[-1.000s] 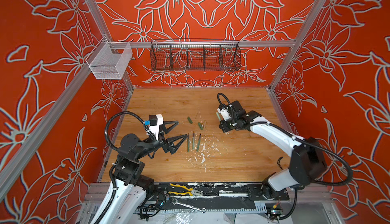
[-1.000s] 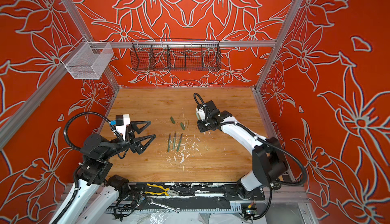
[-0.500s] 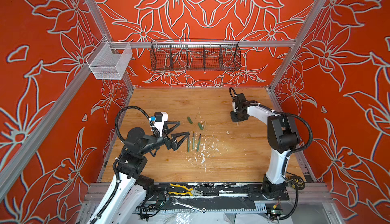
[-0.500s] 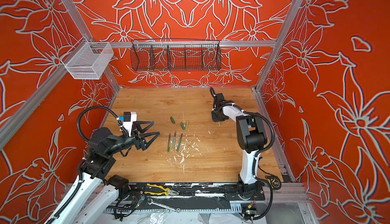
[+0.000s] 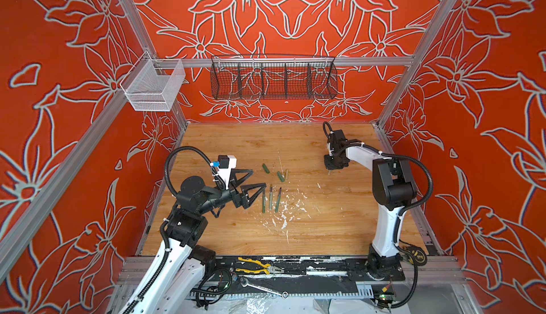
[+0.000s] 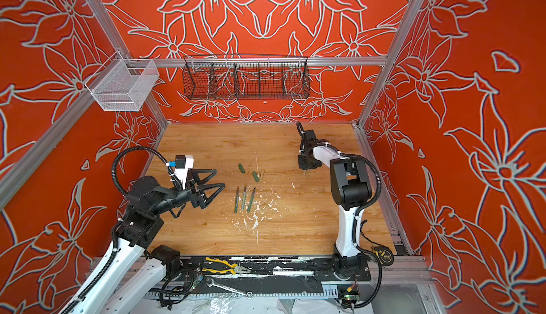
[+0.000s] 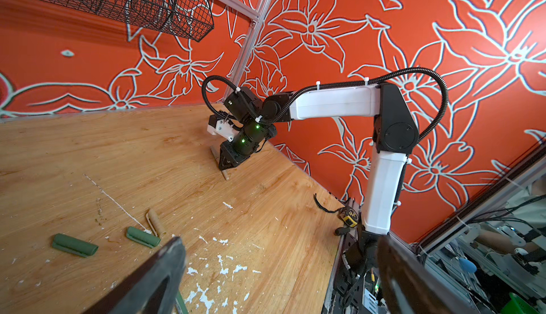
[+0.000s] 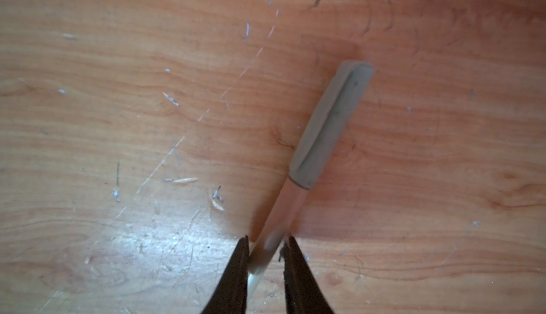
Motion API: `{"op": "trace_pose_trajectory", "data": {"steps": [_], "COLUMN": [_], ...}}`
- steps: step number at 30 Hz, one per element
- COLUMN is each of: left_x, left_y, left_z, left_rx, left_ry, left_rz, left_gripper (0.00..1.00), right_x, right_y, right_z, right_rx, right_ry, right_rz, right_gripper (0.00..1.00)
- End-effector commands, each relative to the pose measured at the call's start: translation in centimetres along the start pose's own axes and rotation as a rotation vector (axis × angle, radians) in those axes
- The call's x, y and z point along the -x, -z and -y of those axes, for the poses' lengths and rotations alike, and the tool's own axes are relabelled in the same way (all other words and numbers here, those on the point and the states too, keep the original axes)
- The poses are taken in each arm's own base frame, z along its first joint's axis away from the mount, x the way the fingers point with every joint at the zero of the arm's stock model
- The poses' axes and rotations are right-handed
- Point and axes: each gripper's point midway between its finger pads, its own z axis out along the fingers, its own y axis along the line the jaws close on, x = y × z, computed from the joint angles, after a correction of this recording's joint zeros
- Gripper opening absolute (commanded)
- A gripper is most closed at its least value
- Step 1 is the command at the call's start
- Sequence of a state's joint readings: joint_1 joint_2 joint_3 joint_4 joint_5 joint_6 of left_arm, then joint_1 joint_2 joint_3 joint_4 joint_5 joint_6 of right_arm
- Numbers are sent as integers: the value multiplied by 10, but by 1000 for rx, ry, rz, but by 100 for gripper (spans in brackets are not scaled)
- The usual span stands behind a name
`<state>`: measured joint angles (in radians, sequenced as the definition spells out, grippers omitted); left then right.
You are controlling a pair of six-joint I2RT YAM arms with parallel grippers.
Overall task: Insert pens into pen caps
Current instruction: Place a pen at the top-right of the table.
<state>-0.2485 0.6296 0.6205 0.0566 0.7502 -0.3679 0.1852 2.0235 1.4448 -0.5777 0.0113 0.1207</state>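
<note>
Top views, left claw [image 5: 257, 179] [image 6: 221, 178]: spread wide, nothing in it, hanging over the surface [image 5: 325, 224] just beside the loose pens [image 5: 270, 197].
Top views, loose pens: three side by side near mid-surface, dark tips toward the back wall [image 5: 295, 17].
Top views, caps: two green caps [image 5: 266, 168] [image 5: 280, 176] and a tan cap [image 5: 286, 173] lie behind the pens. The tan one is just beside the green one closer to the pens.
Top views, right claw [image 5: 333, 166] [image 6: 307, 166]: pointed straight down at the far right of the surface, well apart from the rest; jaws hidden by the wrist.
Left wrist view, right claw [image 7: 226, 166]: tip down over the capped pen [image 7: 226, 176], which lies flat, an end showing either side.
Right wrist view, capped pen [image 8: 331, 126]: flat on the surface, greyish cap at the far end, pale barrel running between the fingertips [image 8: 237, 268].
Right wrist view, right claw [image 8: 265, 256]: jaws narrowly parted astride the barrel; blurred, cannot tell whether they pinch it.
</note>
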Motion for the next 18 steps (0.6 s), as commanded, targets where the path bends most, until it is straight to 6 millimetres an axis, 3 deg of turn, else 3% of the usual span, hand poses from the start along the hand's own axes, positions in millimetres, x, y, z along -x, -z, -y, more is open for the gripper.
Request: {"op": "trace_pose_trajectory", "data": {"steps": [1,6,11,18], "left_x": [6,2,-9,-2], "left_y": [0,5,18,38], "left_z": [3,-1,-16,-45], "left_rx": [-17,36,190,420], "left_ry": [-8,-2,-10,-10], "left_rz": [11,-7,-72,-39], "left_gripper": [98,98,98,98], "right_x": [6,-4,-37,-99], "right_y": [25,64,103,124], "right_z": [-8,-40,-102,-196], "right_rx": [37,90,177,299], "right_ry": [4,59,143,181], "right_rz": [31,63,108,113], "right_gripper": [29,43,61,62]}}
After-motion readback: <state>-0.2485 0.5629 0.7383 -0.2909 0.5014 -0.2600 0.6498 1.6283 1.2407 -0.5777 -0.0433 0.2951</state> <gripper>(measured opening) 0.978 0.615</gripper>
